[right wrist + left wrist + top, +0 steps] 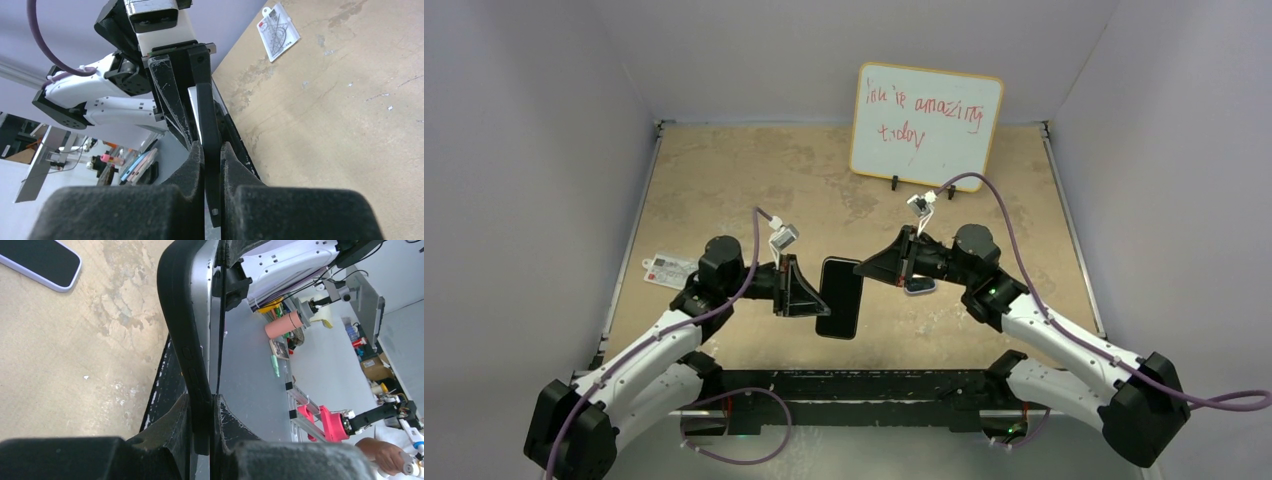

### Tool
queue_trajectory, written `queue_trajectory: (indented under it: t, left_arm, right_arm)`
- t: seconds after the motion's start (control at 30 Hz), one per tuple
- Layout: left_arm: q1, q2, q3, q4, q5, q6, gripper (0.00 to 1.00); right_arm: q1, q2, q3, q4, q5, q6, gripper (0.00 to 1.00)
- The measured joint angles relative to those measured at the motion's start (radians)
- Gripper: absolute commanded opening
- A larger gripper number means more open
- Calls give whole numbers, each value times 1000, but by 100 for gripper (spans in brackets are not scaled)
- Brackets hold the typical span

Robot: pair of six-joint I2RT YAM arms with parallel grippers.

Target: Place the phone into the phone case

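1. The case (839, 298) hangs at the centre of the top view, off the table (724, 180).
2. A silver-edged phone (204, 305) lies against its inner side. I cannot tell whether it is fully seated.
3. The left gripper (816, 292) pinches the case's left edge, fingers narrow. The right gripper (866, 272) pinches its upper right the same way.
4. A second phone (42, 260) lies on the table, upper left of the left wrist view.
5. The step in hand looks like seating the phone. The next move calls for pressing its edges under the lip while one gripper holds firm.

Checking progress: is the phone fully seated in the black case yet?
Not fully, it seems: in the left wrist view the phone shows a silver edge outside the phone case rim.
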Motion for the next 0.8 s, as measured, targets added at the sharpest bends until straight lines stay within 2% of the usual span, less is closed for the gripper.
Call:
queue_trajectory:
  t: [0.13, 0.23, 0.33, 0.47, 0.6, 0.67, 0.73, 0.8]
  left_arm:
    - [-2, 2, 16, -56, -13, 35, 29]
    - [-3, -4, 23, -75, -47, 40, 41]
    - [-2, -25, 36, -71, -89, 18, 45]
    - [-2, -60, 40, -49, -143, -15, 46]
    - [-2, -56, 45, 6, -183, -48, 43]
    - [-2, -46, 45, 34, -194, -65, 37]
    - [-2, -40, 45, 61, -205, -83, 23]
    - [0, -38, 45, 72, -214, -90, 2]
  right_arm:
    - [0, 3, -1, -7, 0, -14, 0]
    - [0, 10, -2, -5, -5, -18, 0]
    - [0, 31, -11, 1, -26, -21, 0]
    - [0, 49, -28, 58, -67, -5, 0]
    - [0, 49, -56, 102, -101, 16, 0]
    - [0, 50, -60, 109, -113, 21, 0]
    - [0, 50, -61, 114, -119, 24, 0]
    - [0, 49, -60, 125, -125, 27, 0]
